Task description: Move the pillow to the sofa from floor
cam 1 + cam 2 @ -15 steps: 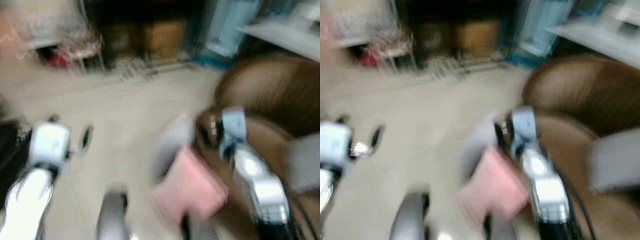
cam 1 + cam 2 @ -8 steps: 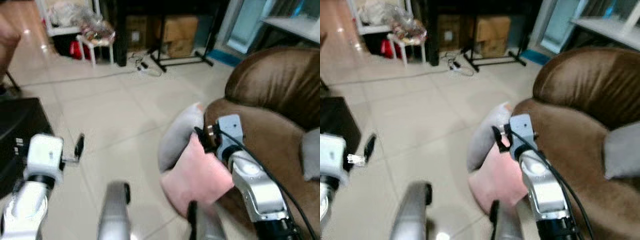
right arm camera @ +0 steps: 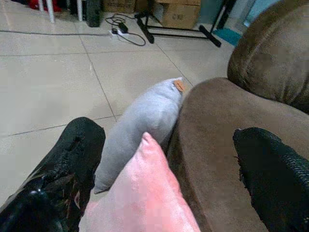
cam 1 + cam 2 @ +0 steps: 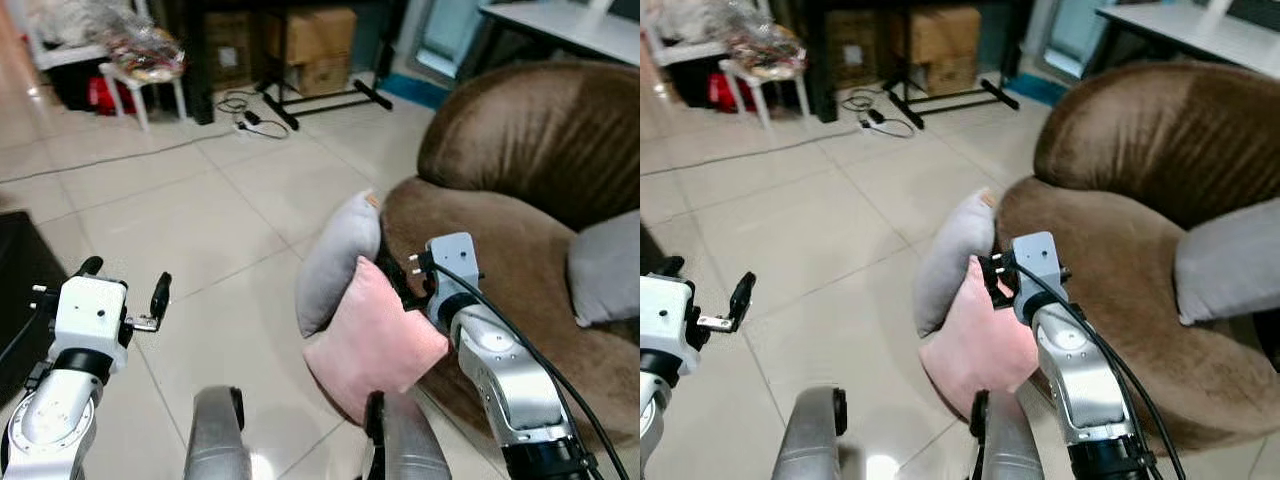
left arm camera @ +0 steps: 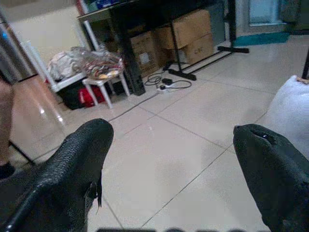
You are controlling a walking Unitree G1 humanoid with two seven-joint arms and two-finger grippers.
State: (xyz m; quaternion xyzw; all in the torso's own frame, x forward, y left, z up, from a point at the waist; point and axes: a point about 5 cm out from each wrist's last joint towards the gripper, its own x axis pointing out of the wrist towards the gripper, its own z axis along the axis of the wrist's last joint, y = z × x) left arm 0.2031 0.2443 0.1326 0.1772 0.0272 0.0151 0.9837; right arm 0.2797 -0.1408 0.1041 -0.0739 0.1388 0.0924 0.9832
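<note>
Right claw [image 3: 159, 159] spread wide just above pink pillow [image 4: 375, 345], grey pillow [image 4: 335, 262] beyond it, both leaning against brown sofa [image 4: 520, 180] on floor [image 4: 200, 230], left claw [image 5: 174, 159] wide, held apart over tiles.

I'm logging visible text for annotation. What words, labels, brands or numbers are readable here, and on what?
None can be read.
Small orange tag on the grey pillow: too small to read.
Cardboard boxes: dark marks, too blurred to read.

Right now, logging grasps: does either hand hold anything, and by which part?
Nothing is held. The right hand is open above the pink pillow; the left hand is open over floor.
</note>
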